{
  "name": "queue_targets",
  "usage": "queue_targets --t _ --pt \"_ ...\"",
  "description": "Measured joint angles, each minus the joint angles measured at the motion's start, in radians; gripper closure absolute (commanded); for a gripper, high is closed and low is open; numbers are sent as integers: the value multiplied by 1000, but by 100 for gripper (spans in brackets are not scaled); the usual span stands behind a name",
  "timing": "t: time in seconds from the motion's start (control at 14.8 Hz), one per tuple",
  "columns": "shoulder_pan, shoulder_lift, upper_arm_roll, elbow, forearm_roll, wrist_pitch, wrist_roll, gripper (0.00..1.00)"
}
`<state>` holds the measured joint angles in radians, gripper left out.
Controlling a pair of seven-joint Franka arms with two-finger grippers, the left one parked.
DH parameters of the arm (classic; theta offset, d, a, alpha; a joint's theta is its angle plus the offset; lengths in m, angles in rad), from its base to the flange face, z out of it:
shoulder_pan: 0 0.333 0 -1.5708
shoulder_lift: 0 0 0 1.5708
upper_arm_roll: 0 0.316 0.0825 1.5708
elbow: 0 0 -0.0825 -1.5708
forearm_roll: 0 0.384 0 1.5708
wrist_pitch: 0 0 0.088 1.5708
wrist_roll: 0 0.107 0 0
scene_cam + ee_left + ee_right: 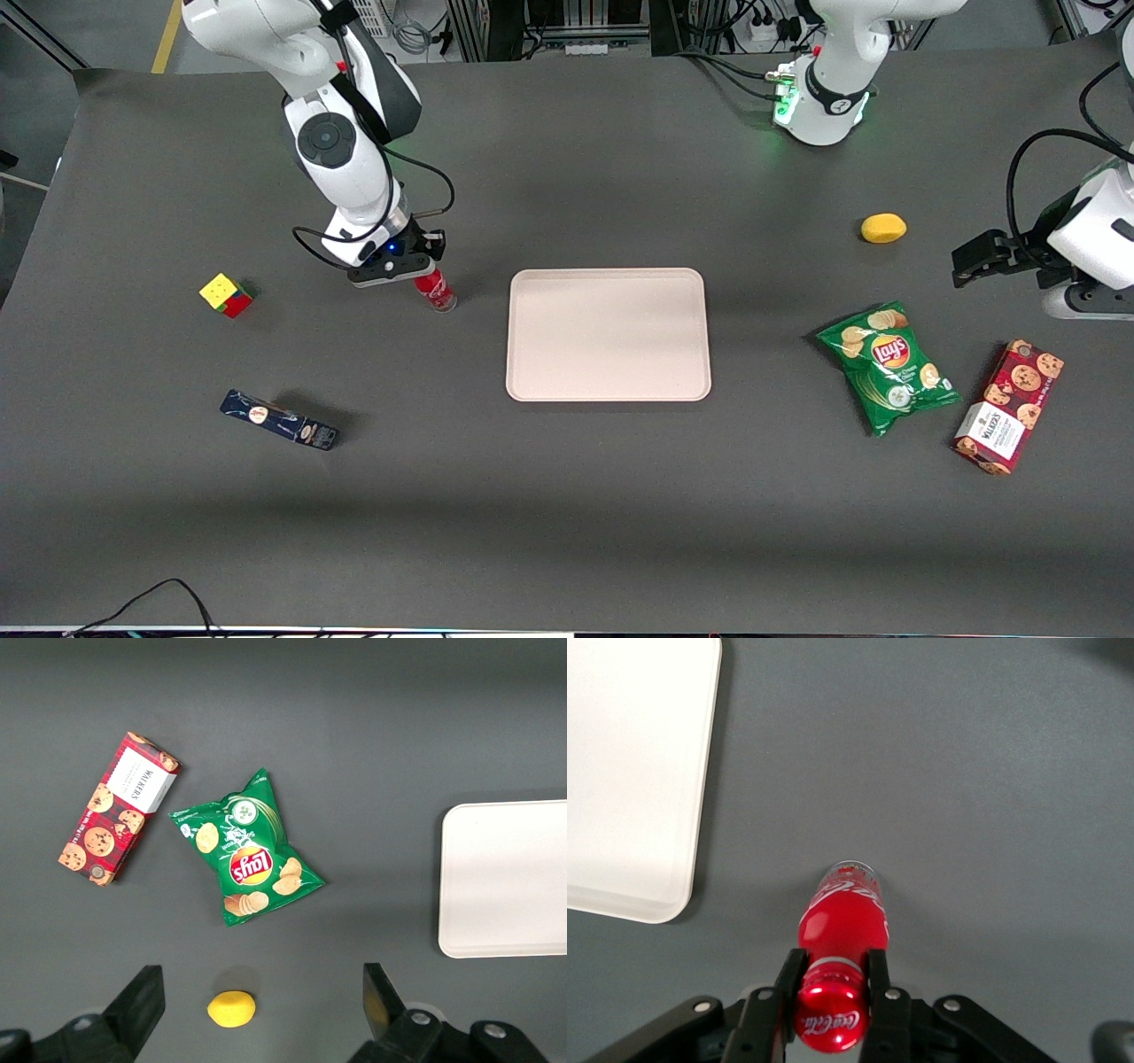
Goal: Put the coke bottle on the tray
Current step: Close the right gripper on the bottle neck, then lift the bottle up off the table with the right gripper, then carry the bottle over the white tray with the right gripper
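One glossy red contoured bottle [843, 920], one flat matte cream tray [609, 334] with rounded corners, both on the desk. Gripper [831, 985] jaws clamped on the bottle's neck, beside the tray's edge.

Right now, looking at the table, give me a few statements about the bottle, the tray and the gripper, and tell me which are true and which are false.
1. The gripper is closed around the neck of the coke bottle. True.
2. The coke bottle lies on the tray. False: it stands on the table beside the tray.
3. The tray holds nothing. True.
4. The chips bag sits next to the coke bottle. False: it lies toward the parked arm's end of the table.
5. The coke bottle's cap is missing. False: a red cap is on it.
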<state>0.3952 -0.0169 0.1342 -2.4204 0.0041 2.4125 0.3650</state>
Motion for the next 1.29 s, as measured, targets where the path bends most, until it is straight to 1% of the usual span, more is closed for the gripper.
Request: queue_targets --t 0.34,0.41,0.68,0.88,1.02,1.29 --pt "0 -1 0 22 -1 -11 -4 100" --pt "0 -1 0 53 -1 -60 -6 100" --pt "-1 -10 0 325 -2 -421 -7 100" --pt "-7 -18 -1 529 -1 -603 -7 100" --pt "-10 -19 -1 623 -1 -680 -7 100" --pt "-7 0 7 684 13 -701 18 100"
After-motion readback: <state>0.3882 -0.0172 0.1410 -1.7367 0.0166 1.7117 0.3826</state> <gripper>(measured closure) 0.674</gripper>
